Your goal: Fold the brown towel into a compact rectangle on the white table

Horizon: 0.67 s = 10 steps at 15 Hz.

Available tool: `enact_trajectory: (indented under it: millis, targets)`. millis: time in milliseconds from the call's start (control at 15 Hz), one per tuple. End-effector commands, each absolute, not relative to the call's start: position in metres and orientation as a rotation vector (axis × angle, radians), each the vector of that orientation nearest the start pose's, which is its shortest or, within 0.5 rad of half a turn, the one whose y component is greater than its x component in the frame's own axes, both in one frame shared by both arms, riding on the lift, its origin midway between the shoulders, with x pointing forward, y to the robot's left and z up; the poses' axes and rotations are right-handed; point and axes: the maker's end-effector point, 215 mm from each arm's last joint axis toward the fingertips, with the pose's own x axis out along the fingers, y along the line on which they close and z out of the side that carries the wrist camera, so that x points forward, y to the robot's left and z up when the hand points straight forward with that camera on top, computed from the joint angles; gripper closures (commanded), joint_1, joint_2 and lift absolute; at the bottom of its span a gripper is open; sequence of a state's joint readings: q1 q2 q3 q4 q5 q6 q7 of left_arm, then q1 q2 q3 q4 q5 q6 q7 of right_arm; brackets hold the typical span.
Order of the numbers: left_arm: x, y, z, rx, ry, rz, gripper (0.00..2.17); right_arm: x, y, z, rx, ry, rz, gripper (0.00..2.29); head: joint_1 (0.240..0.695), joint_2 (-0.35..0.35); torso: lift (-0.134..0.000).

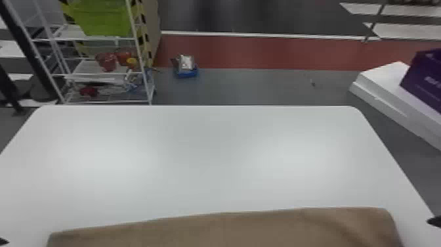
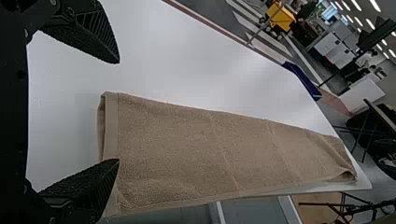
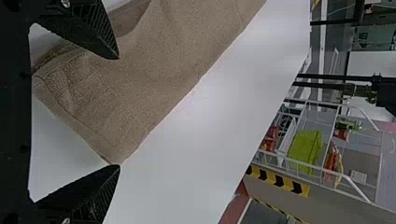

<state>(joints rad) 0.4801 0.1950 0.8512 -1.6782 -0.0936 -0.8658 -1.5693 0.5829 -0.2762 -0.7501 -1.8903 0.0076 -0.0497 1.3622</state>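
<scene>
In the head view, the left gripper (image 1: 3, 242) shows as a dark tip at the lower left edge, and the right gripper (image 1: 434, 221) as another at the right edge. The brown towel (image 1: 223, 230) lies between them along the near part of the white table (image 1: 203, 157), folded into a long strip. In the left wrist view, the left gripper (image 2: 119, 111) is open by the end of the towel (image 2: 187, 149), one finger over its corner. The right gripper (image 3: 119, 112) stands open around a corner of the towel (image 3: 140, 84) in the right wrist view.
Beyond the table's far edge stand a wire rack (image 1: 144, 65) with a green bin (image 1: 103, 18) and a small blue item (image 1: 187, 73) on the floor. A purple box (image 1: 425, 78) rests on white boxes (image 1: 384, 85) to the right.
</scene>
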Motion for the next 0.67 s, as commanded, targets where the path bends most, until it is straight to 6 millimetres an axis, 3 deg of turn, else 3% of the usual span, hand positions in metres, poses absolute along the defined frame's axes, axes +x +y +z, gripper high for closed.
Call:
enact_trajectory:
  millis: [0, 600]
  targets:
    - [0.2414, 0.3921, -0.3917, 0.94, 0.212, -0.995, 0.15, 0.2816, -0.4108, -0.3893, -0.393, 0.453, 0.787, 0.04, 0.695, -0.045, -0.123]
    - [0.2414, 0.3921, -0.3917, 0.94, 0.212, -0.995, 0.15, 0.2815, -0.4108, -0.3894, -0.394, 0.452, 0.788, 0.04, 0.695, -0.044, -0.123]
